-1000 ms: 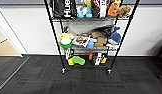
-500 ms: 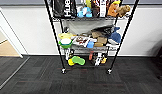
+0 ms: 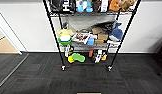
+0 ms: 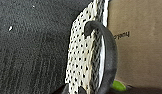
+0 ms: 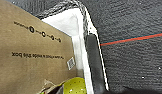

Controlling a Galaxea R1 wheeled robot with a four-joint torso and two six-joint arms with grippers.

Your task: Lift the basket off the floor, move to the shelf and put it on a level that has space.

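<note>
Basket is seen close in both wrist views, over the dark carpet floor, with a cardboard box inside. Woven wall is judged soft and flexible, load moderate; best taken at the black loop handle at each end. Whether either hand is spread or pinching cannot be told. Shelf stands ahead, tiers cluttered.

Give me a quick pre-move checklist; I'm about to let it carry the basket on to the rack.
1. Basket off the carpet: cannot tell.
2. Handle near left wrist: ok.
3. Cardboard box sits inside basket: ok.
4. Shelf straight ahead: ok.
5. Middle tier free: not ok, cluttered.
6. Uppermost visible tier's room: not ok, cluttered.
</note>
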